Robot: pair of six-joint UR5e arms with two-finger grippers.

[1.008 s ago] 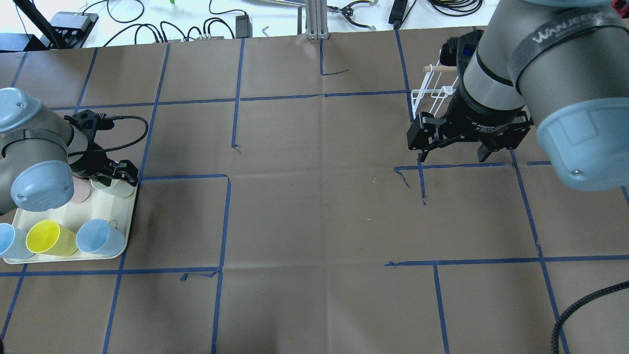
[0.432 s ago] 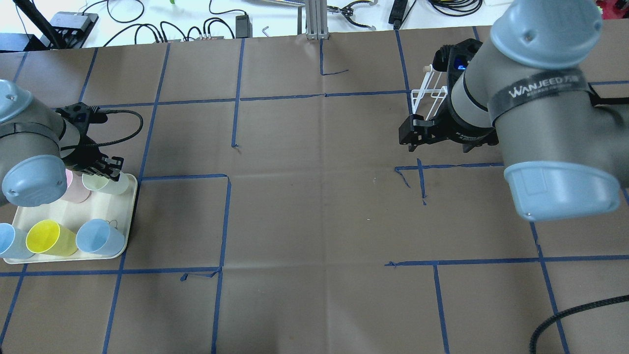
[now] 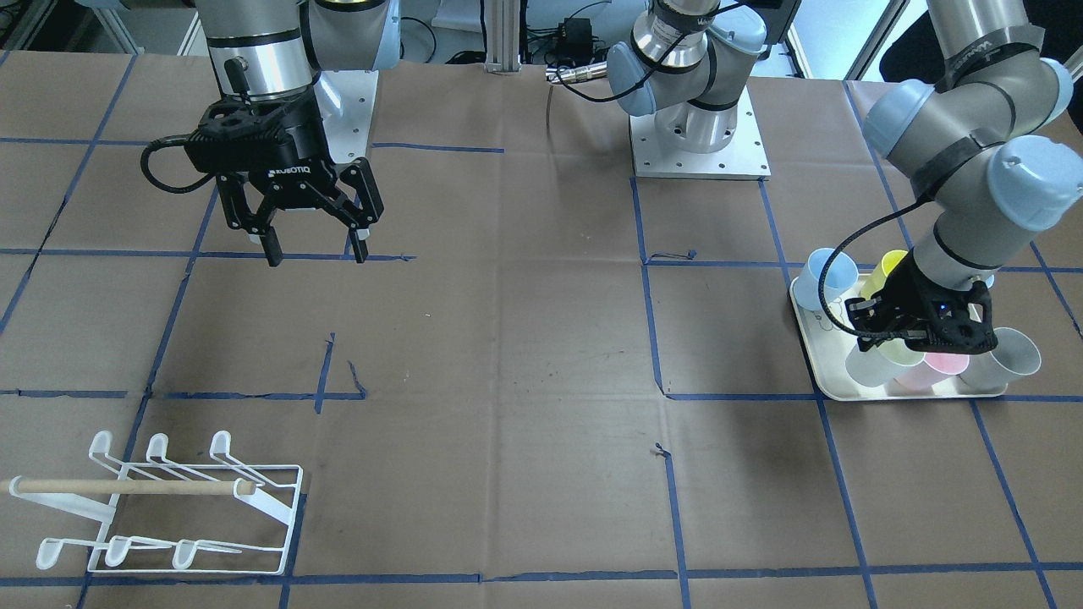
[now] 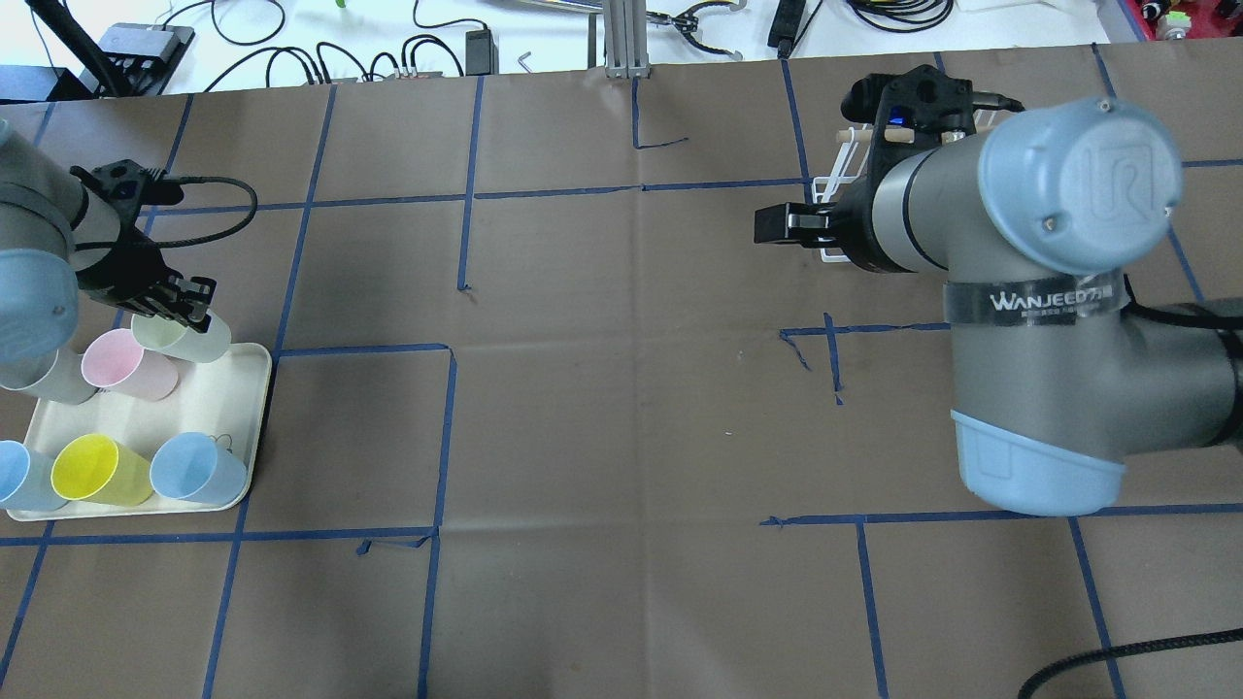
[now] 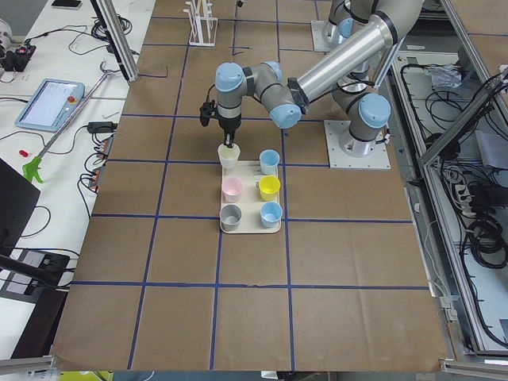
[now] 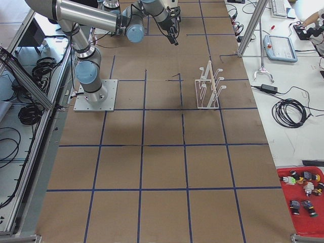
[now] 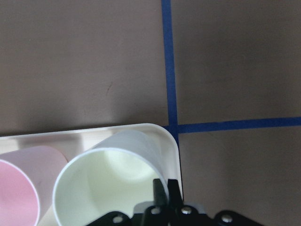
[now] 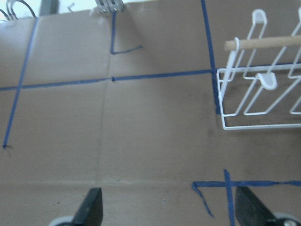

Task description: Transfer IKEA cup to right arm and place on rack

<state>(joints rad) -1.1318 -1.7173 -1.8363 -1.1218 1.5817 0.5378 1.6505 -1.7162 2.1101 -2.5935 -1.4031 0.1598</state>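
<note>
Exterior front-facing view: the right arm (image 3: 254, 51) is held above the table, well apart from the rack (image 3: 169, 507), its right gripper (image 3: 316, 254) spread wide and empty. At a corner of the cream tray (image 3: 810, 342), the pale green cup (image 3: 871, 365) is pinched at its rim by the left gripper (image 7: 163, 188).

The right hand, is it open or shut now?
Open. In the front-facing view the right hand has its two fingers spread far apart, with only the brown paper showing between them.

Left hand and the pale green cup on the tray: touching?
Touching. In the left wrist view the left hand pinches the rim of the pale green cup, its jaws closed over the wall.
</note>
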